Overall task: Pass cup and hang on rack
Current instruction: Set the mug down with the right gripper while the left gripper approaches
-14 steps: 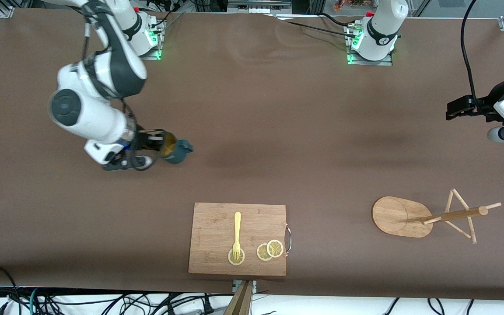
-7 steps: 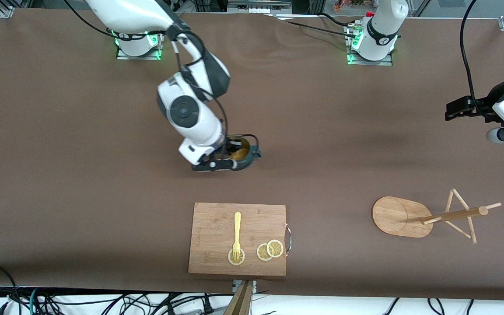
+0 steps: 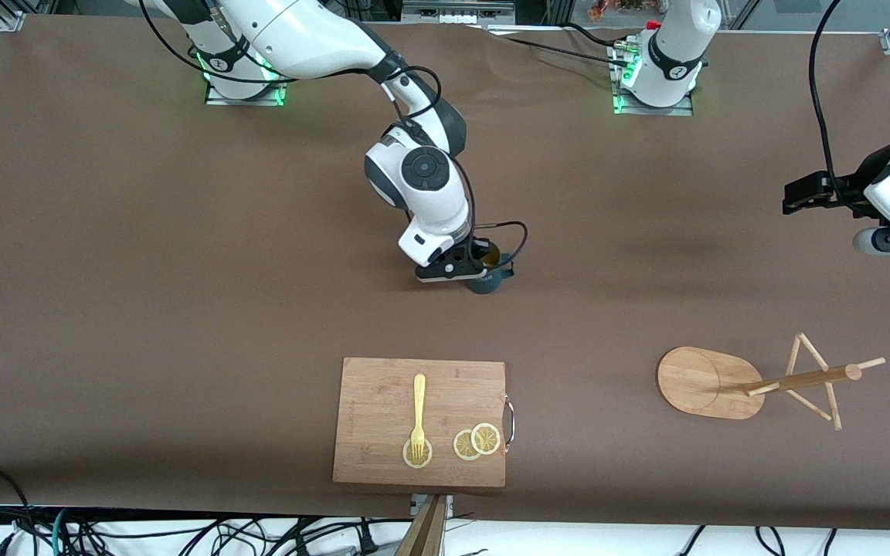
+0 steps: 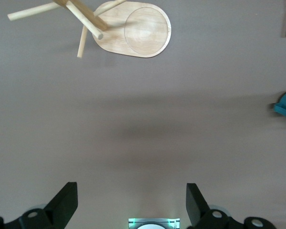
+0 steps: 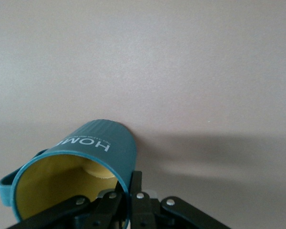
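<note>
Teal, ribbed cup (image 3: 485,276) pinched at rim by right gripper (image 3: 467,266), over mid-table. Likely light, rigid, chippable (handle left free for taking). Left gripper (image 4: 131,202) waiting, jaws wide, near rack (image 3: 754,382).

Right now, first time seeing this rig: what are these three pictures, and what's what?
Two robot arms are bolted to a brown table. One picture looks down from a high camera facing them; the other two come from cameras on each arm's wrist.

The right gripper is over the middle of the table, shut on the rim of a teal cup; its wrist view shows the cup's yellow inside.

The left gripper waits open at its end of the table, holding nothing.

On the table: a bamboo mug rack, and a cutting board with a fork and lemon slices.
</note>
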Robot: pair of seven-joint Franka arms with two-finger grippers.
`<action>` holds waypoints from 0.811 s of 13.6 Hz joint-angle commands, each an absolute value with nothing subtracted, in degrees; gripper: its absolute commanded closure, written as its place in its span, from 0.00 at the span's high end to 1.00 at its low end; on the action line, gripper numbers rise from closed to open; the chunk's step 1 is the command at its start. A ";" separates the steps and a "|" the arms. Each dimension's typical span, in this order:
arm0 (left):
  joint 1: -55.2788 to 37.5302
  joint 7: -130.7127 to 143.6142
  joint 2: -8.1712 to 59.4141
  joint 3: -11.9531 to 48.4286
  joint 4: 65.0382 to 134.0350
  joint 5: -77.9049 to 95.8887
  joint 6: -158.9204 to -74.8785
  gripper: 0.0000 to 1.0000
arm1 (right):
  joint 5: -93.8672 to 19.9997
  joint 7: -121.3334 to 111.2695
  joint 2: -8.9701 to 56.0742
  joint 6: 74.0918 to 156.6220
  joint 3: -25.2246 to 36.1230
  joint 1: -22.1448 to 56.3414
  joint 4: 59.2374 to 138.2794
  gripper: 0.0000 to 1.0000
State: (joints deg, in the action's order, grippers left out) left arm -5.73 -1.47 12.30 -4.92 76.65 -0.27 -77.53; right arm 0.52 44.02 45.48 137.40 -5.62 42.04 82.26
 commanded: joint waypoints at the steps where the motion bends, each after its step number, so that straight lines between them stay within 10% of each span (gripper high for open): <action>1: -6.42 -2.28 13.01 -5.36 75.58 1.58 -76.99 1.00 | 1.40 45.17 45.88 136.85 -4.83 42.71 80.59 0.66; 2: -6.33 -2.63 13.01 -5.36 75.85 2.37 -76.99 1.00 | 2.71 45.18 45.88 136.85 -4.75 43.85 80.60 1.00; 11: -6.33 -22.80 13.88 -4.23 82.34 10.80 -77.43 1.00 | 3.96 44.38 31.22 116.58 3.05 43.24 80.68 1.00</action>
State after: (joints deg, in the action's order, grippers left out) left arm -6.12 -14.87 14.25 -4.95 80.55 9.25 -77.38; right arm 3.25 44.02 36.86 122.43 -0.09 43.00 78.83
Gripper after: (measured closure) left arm 0.000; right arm 0.000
